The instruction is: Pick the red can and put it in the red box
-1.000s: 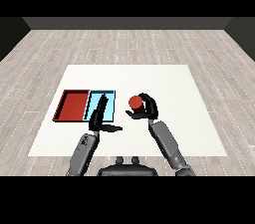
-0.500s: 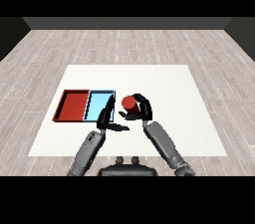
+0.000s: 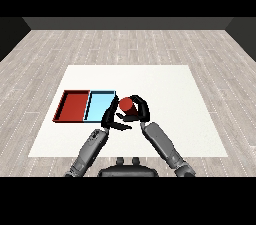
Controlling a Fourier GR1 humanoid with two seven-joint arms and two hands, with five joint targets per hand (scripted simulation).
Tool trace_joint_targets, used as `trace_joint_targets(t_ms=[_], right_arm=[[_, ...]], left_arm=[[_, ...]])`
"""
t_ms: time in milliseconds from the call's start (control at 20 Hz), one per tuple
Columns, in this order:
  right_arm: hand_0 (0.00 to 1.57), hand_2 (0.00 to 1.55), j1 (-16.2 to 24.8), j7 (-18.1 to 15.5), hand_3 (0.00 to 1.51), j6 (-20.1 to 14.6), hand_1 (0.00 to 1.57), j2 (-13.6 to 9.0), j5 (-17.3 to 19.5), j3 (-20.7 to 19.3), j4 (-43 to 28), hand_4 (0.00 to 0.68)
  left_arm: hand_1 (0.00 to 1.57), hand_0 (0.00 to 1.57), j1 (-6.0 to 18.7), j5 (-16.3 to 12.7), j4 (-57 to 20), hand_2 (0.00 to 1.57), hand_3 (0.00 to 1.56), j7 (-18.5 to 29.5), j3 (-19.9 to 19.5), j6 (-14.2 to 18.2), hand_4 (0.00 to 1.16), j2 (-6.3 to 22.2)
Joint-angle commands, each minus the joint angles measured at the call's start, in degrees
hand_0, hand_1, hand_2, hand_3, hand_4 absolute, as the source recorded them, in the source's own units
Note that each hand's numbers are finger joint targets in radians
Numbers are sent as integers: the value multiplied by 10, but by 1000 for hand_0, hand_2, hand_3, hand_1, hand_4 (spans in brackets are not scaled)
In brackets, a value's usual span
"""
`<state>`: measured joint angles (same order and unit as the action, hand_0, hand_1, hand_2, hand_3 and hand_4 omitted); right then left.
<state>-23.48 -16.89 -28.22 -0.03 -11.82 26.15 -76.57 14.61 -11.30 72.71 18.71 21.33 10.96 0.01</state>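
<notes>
Head view: red can [image 3: 125,104] sits in the right hand [image 3: 138,111], fingers curled round it, just right of the light blue tray [image 3: 99,106] and above the white table [image 3: 170,89]. Left hand [image 3: 111,118] is released, fingers relaxed, at the light blue tray's near right corner, just beside the can. Red tray [image 3: 73,106] adjoins the light blue tray's left side; the 2 trays touch.

No readable text, labels, brands, numbers or signs on anything in view
</notes>
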Motion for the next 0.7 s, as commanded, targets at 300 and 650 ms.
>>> trace_joint_targets(t_ms=[300, 650], right_arm=[[1451, 1436, -4, 24, 1376, -21, 1451, 0, -13, 35, -34, 624], [1494, 1447, -82, -4, 1378, -64, 1494, 0, -73, 68, 35, 617]], left_arm=[[0, 0, 23, -54, -23, 0, 0, 12, 37, 25, 0, 0], [0, 0, 50, -72, -67, 0, 0, 38, 70, 38, 0, 0]])
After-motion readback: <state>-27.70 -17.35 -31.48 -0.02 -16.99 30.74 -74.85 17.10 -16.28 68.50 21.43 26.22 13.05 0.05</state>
